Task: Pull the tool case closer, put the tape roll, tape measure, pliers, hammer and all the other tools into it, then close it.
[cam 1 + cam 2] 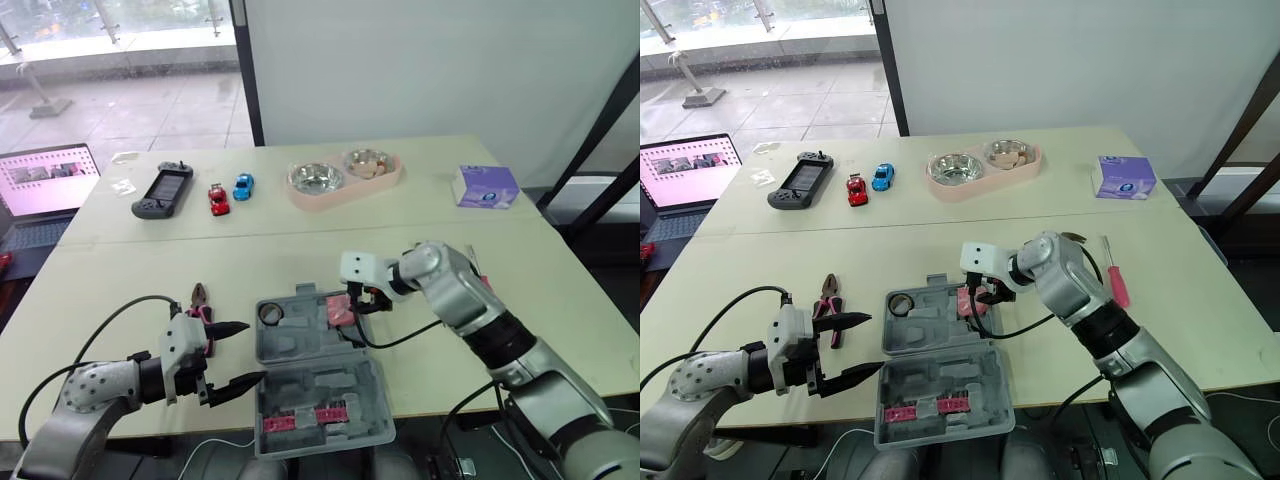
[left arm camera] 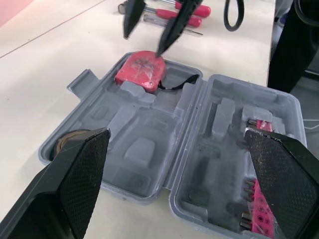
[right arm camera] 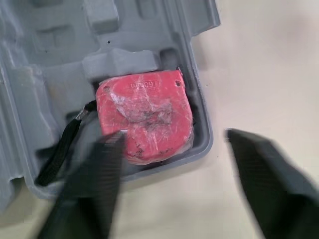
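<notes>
Pale worktop (image 1: 120, 270), open tool case (image 1: 300, 345) at front edge w/ tape measure (image 3: 144, 114) in its corner pocket under my spread right end effector (image 3: 174, 134), so I'd lift straight up w/o snagging the strap; left end effector (image 1: 255, 351), also spread, hovers nr pliers (image 1: 202, 300).

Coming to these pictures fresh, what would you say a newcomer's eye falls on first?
The open grey tool case near the front edge of the table draws the eye, with the red tape measure lying in a corner recess and the right tool open just above it. The left tool, also open, hovers at the case's left side, with the pliers on the table just beyond it.
</notes>
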